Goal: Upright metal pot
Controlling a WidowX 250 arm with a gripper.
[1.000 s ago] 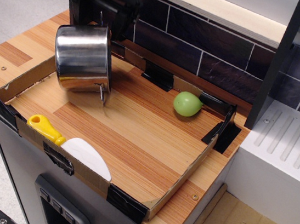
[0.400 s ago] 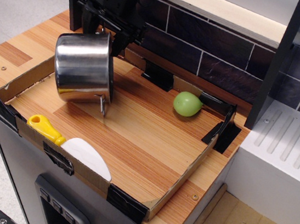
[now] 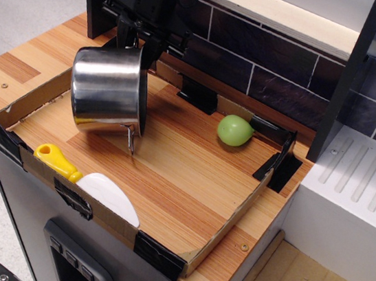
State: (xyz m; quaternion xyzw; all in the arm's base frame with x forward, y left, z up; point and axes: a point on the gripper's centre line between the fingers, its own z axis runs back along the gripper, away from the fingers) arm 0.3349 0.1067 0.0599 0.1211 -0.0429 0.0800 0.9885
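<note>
The metal pot (image 3: 108, 92) is shiny steel, with a wire loop handle hanging at its lower right. It hangs tilted above the left part of the cardboard tray (image 3: 234, 209), its rim toward the right. My black gripper (image 3: 137, 45) comes down from above at the back and is shut on the pot's rim. The green fruit (image 3: 234, 130) lies at the tray's back right, well apart from the pot.
A yellow-handled white spatula (image 3: 92, 182) lies on the tray's front left edge. A dark tiled wall (image 3: 255, 52) runs behind the tray. A white drying rack (image 3: 361, 198) stands at the right. The wooden counter (image 3: 10, 72) extends left.
The pot has moved slightly right and lower with the gripper but its tilt has hardly changed. The gripper arm has come further into view above it.
</note>
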